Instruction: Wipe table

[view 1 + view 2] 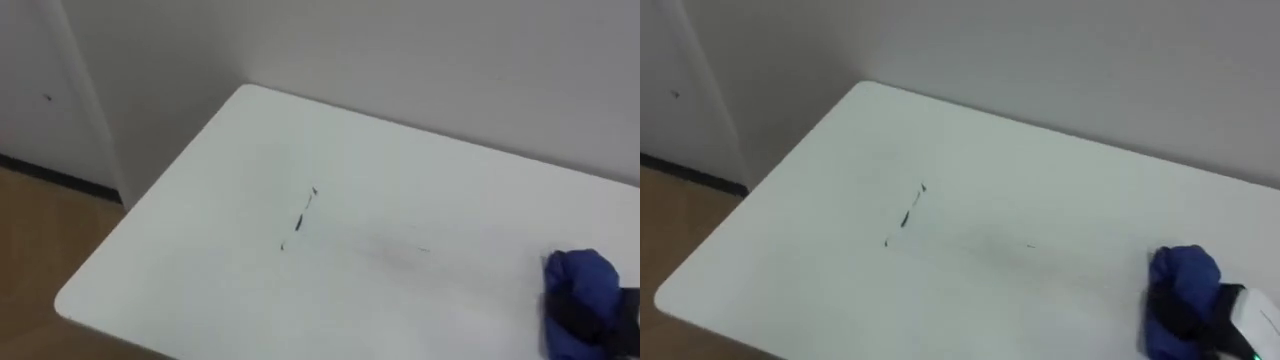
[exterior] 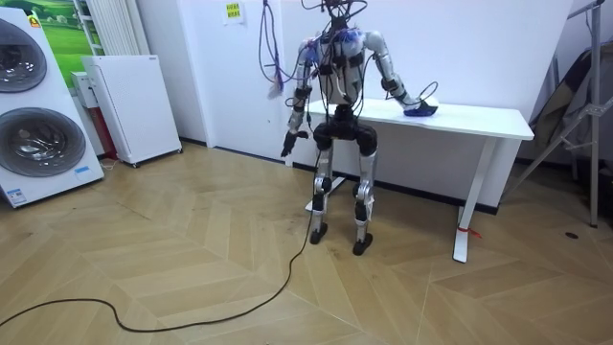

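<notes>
The white table (image 1: 200, 260) by the wall is showing dark marks (image 1: 298, 222) at its middle. Our right hand (image 1: 1202, 322) is clutching the blue cloth (image 1: 1183, 274) at its near right, while our left hand (image 2: 287, 144) is hanging down.

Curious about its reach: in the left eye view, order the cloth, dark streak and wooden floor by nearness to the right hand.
Measured from the right hand:
1. blue cloth, held in it, lower right.
2. dark streak, near the centre.
3. wooden floor, far left.

A mark (image 1: 300, 220) lies on the table (image 1: 200, 260), the cloth (image 1: 580, 285) well to its right.
</notes>
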